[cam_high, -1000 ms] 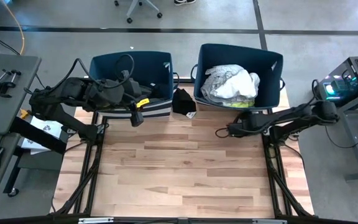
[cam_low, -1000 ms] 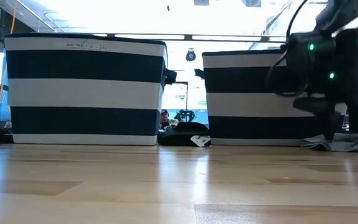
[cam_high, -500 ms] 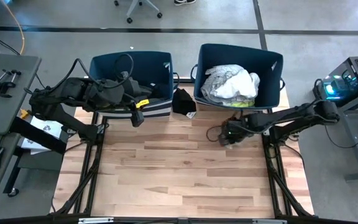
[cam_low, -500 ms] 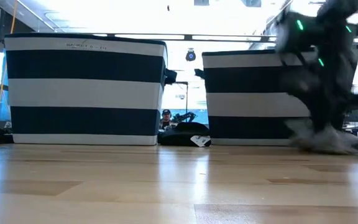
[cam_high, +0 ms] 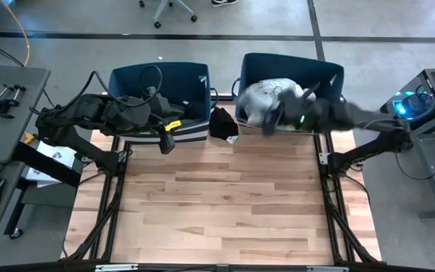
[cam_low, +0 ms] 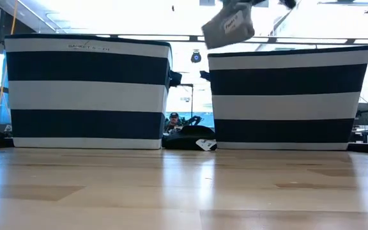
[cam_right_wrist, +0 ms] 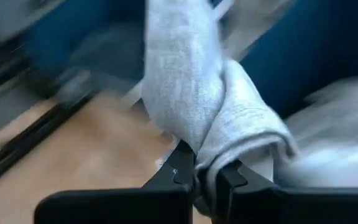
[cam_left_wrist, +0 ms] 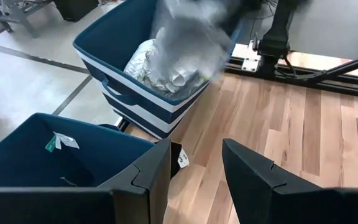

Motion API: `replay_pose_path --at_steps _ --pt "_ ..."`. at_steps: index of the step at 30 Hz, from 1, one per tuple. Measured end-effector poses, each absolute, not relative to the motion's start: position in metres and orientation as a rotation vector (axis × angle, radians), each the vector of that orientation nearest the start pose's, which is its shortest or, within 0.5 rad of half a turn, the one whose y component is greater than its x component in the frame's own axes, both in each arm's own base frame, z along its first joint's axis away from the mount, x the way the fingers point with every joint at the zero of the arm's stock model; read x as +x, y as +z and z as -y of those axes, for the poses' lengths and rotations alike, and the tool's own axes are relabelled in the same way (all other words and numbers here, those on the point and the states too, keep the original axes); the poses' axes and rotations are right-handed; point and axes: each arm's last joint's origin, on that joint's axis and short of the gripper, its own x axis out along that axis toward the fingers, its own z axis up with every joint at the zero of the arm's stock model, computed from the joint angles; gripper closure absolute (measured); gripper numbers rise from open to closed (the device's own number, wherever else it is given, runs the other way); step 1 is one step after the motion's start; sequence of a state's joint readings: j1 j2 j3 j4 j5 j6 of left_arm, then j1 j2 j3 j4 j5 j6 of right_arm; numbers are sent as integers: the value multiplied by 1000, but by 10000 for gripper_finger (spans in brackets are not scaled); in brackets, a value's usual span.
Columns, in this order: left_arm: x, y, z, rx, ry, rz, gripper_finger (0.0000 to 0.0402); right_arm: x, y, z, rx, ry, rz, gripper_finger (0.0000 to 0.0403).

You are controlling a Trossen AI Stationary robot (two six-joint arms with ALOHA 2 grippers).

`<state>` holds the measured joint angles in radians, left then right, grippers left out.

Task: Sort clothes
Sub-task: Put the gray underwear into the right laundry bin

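From above, two navy bins stand along the table's (cam_high: 217, 204) far edge. The right gripper (cam_high: 272, 119) is blurred at the near rim of the right bin (cam_high: 331, 75), clamped on a light grey garment (cam_high: 259, 102) over the pale clothes heaped in that bin. A black garment (cam_high: 223, 122) lies on the table between the bins. The left gripper (cam_high: 168, 140) hangs at the near wall of the left bin (cam_high: 127, 75), its fingers apart and empty.

At table height, the grey garment (cam_low: 227, 27) hangs in the air above the near left corner of the right bin (cam_low: 289, 96); the black garment (cam_low: 189, 137) rests between the bins.

The left wrist camera shows its own fingers (cam_left_wrist: 148, 180) spread with nothing between, the grey garment (cam_left_wrist: 194, 37) a blur over the right bin (cam_left_wrist: 123, 74), possibly just touching the pile.

The right wrist camera shows its fingers (cam_right_wrist: 180, 171) pinched together on a fold of the grey garment (cam_right_wrist: 191, 99).
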<state>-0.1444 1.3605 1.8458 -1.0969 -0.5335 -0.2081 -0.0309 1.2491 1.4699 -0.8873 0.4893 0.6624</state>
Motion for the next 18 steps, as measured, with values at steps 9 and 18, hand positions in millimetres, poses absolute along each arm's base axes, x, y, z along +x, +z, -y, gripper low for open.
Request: replay_pose_path --at_steps 9,18 --pt "229 476 18 5 434 -537 271 216 424 120 354 -945 -450 400" --pt "229 476 18 6 435 -538 271 242 338 189 540 -900 -843 338"
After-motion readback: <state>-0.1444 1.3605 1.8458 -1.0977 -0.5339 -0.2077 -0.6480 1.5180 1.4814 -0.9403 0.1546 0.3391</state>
